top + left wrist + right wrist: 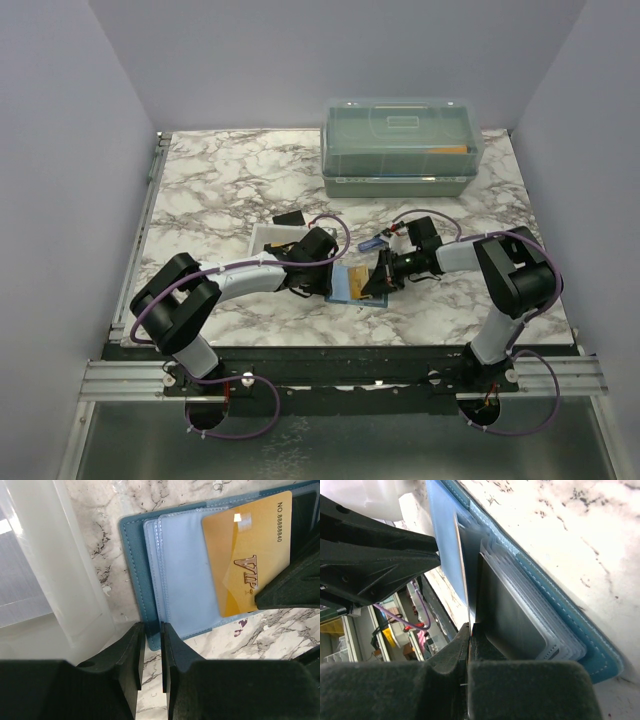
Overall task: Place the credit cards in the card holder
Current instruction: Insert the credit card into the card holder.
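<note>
Two arms reach in from the near edge of the marble-patterned table [220, 180] and meet over the open card holder [137, 555], which lies flat near the table's front, between their wrists. On the left gripper [152, 626], the fingers [131, 665] are drawn to a narrow slit, nipping the teal holder's edge. On the right gripper [471, 627], the fingers [452, 652] are pressed together on a gold credit card [250, 545] marked VIP, seen edge-on from that wrist. The card lies over the holder's pale sleeves; whether its leading edge has entered a sleeve cannot be told. Just beside the holder, on the left arm's side, stands a clear-white tray [45, 580]. Well beyond, at the table's far edge, sits a large translucent lidded box [400, 140].
</note>
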`<state>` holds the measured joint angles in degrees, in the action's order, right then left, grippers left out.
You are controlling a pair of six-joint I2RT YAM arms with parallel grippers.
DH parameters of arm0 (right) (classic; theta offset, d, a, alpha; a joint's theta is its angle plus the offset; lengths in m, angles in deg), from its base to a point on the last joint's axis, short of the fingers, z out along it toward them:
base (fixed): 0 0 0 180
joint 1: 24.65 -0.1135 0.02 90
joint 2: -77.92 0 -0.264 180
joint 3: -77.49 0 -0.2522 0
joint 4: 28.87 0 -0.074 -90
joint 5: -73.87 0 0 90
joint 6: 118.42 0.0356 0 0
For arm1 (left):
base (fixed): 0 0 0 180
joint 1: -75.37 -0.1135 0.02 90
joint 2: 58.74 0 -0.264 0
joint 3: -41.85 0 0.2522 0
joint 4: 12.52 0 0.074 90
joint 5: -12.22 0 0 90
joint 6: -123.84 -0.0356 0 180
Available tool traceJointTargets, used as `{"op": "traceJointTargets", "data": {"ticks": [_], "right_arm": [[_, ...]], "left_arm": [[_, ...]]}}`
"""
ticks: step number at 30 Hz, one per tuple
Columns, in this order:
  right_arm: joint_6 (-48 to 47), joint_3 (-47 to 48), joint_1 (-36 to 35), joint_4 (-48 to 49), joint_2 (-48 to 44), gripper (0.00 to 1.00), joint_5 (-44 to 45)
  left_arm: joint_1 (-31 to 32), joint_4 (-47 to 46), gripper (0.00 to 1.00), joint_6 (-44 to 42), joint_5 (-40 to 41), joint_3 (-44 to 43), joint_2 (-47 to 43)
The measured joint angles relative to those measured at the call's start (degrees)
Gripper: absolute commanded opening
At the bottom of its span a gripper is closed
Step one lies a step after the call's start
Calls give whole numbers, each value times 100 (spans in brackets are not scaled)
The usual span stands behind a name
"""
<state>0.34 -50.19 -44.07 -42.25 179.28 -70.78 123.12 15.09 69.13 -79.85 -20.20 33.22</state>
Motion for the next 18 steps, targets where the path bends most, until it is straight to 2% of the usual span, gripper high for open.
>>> {"op": "traceJointTargets", "data": {"ticks": [7, 10, 12, 14, 18], "right_arm": [[455, -254, -70, 605, -11, 0, 63], [730, -354, -254, 881, -70, 3, 256], [870, -393, -420, 968, -151, 12, 461], [920, -398, -544, 896, -291, 27, 726], [859, -334, -647, 264, -793, 46, 1325]], "left_arm": [[0, -11, 24, 24, -31, 0, 0], [-2, -42, 24, 72, -87, 13, 0], [-7, -57, 24, 92, -105, 22, -2], [-13, -70, 24, 107, -116, 28, -4], [-11, -203, 24, 162, -181, 76, -7]]}}
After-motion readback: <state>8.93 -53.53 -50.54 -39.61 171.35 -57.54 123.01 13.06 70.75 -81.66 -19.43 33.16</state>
